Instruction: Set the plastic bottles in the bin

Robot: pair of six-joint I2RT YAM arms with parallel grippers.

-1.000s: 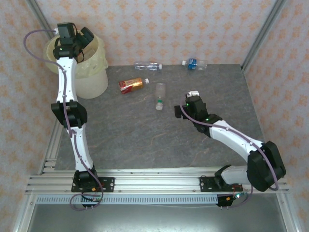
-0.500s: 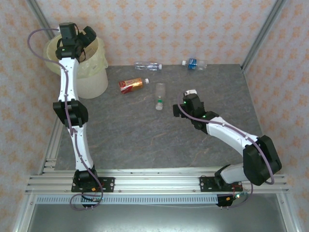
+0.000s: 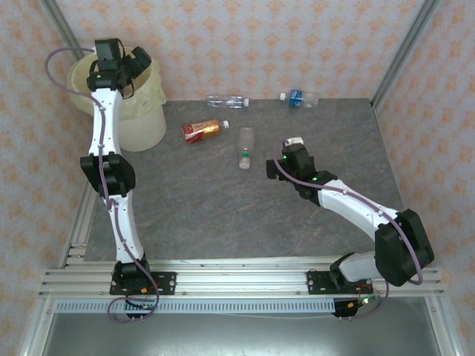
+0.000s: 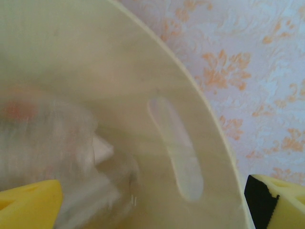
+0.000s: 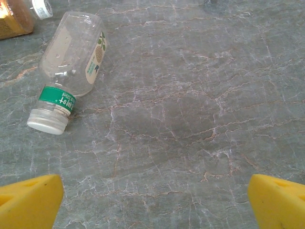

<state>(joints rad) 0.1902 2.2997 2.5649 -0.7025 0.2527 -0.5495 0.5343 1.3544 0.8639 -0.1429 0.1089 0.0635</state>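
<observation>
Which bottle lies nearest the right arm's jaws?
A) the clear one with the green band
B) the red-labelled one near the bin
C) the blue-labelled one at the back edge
A: the green-banded clear bottle lies just ahead of the right arm's open jaws.

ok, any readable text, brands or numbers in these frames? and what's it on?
Nothing can be quoted with confidence.
Clear bottle, green band: white print, upside down in the right wrist view, too small to read.
Same bottle, side label: a small picture and fine print, unreadable.
Red-labelled bottle: label blurred.
Blue-labelled bottle: too small.
Far clear bottle: no text visible.
</observation>
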